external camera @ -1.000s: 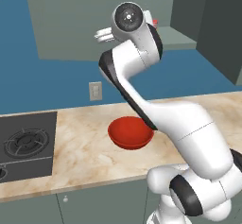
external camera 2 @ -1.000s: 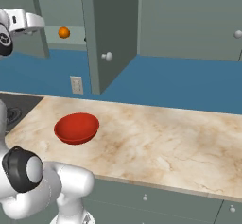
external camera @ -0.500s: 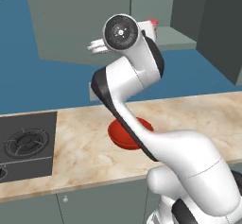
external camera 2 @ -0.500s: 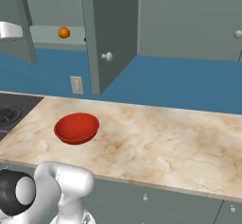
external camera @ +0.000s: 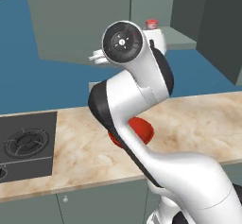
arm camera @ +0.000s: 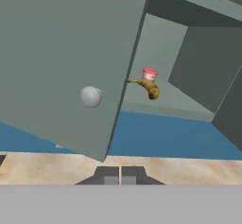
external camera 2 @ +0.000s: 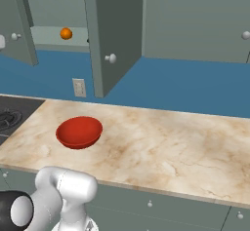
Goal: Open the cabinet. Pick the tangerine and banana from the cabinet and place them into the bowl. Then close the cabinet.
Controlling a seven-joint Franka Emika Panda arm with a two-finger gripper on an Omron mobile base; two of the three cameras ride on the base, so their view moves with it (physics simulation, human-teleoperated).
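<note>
Cabinet [external camera 2: 114, 30] doors open, gripper [arm camera: 120, 175] pinched closed on nothing.
Tangerine [external camera 2: 66, 33] and banana [arm camera: 148, 88] on the shelf; bowl [external camera 2: 79, 132] near the counter's left end.

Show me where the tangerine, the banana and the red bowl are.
tangerine [external camera 2: 66, 33], right base view, middle of the orange ball on the cabinet shelf.
banana [arm camera: 150, 88], hand view, its curved yellow-brown body beside the open door.
bowl [external camera 2: 79, 132], right base view, its red outer wall.

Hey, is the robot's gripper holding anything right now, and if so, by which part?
Nothing is held. The gripper has its fingers shut together on empty air, short of the grey-green cabinet door's round pale knob.
</note>
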